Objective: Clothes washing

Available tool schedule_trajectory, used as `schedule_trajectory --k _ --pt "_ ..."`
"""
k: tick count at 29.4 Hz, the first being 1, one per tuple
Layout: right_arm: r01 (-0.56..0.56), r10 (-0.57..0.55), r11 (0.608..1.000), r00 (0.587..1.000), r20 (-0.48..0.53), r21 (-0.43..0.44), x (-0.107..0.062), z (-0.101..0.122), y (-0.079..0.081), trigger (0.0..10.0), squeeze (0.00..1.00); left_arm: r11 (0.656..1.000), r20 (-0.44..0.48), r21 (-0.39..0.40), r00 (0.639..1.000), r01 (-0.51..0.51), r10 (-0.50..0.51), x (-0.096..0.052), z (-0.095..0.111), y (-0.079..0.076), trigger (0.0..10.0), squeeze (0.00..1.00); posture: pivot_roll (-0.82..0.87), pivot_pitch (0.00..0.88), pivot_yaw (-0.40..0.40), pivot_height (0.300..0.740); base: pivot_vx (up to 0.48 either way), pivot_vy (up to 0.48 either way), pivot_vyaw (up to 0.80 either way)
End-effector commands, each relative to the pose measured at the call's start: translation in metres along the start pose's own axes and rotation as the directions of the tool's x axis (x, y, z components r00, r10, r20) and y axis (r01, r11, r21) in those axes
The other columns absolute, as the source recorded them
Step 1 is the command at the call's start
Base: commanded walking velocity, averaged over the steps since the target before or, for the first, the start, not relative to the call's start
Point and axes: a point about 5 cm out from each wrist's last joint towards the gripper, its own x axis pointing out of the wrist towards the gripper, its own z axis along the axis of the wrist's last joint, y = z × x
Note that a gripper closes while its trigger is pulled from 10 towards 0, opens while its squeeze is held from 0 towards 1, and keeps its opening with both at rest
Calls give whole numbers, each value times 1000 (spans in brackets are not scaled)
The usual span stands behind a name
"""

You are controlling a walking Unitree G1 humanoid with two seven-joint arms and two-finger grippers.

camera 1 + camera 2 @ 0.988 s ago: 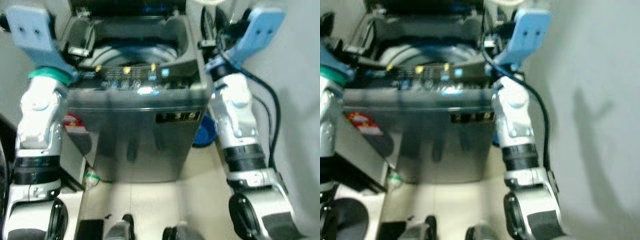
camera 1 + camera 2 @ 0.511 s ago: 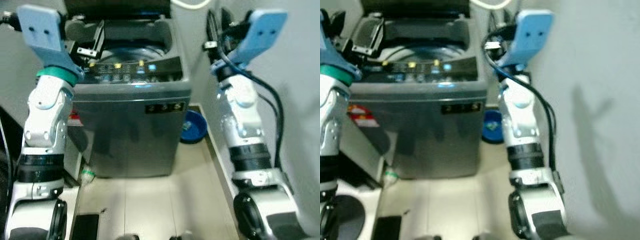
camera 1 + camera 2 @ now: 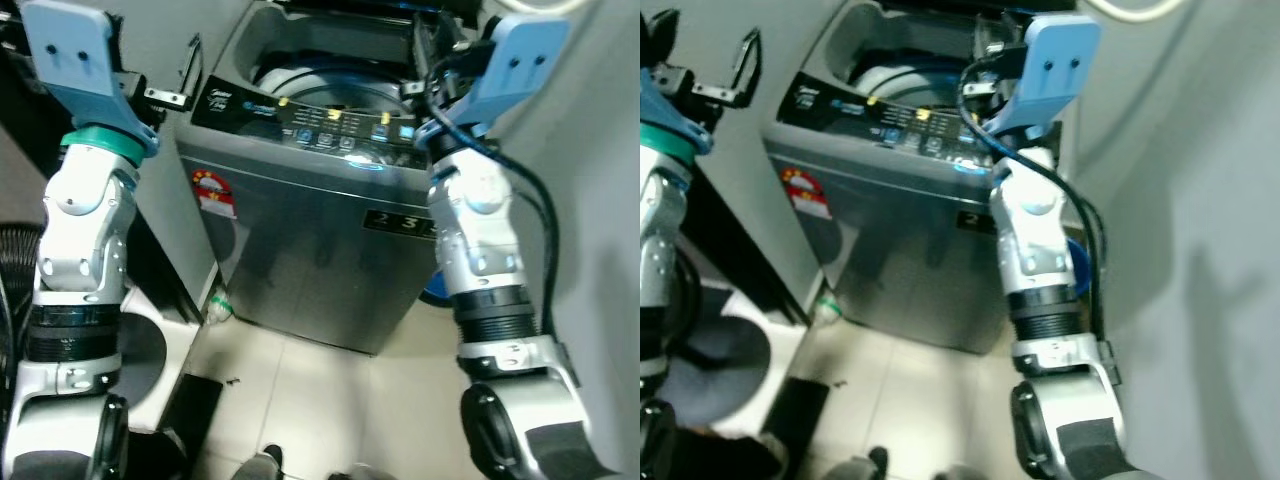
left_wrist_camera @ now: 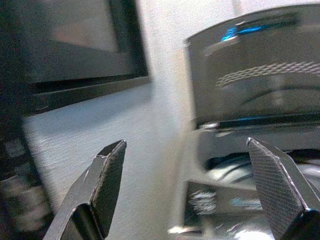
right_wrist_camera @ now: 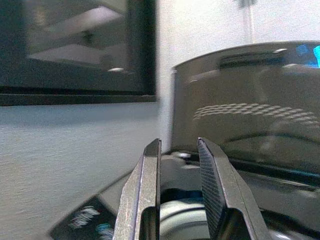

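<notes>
— Black fingers: what are they doing?
— I'm holding my left gripper (image 4: 185, 190) spread wide and empty, my right gripper (image 5: 180, 185) nearly closed on nothing, both raised before the grey open-lidded top-loading washing machine (image 3: 320, 230).
— Next?
— Probably turning further left; I'm turning away from the machine.

Below me the pale tiled floor (image 3: 300, 390) carries the grey washing machine (image 3: 320, 260), which stands with its lid up. A small green-and-white object (image 3: 218, 306) lies at its front left corner; a blue basin (image 3: 1077, 268) sits beside its right side.
</notes>
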Motion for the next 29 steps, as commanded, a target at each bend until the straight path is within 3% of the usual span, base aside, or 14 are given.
schedule_trajectory --k 1,29 --pt "1 -1 1000 1000 -2 -2 -1 -1 0 10000 0 1000 -5 8 1000 9 -9 -2 -2 -1 10000 0 124 60 24 740 0 0 800" --pt "5 -5 1000 1000 -14 6 -2 -3 0 10000 0 999 -19 19 999 27 -27 -3 -3 -4 10000 0 127 76 29 740 0 0 800"
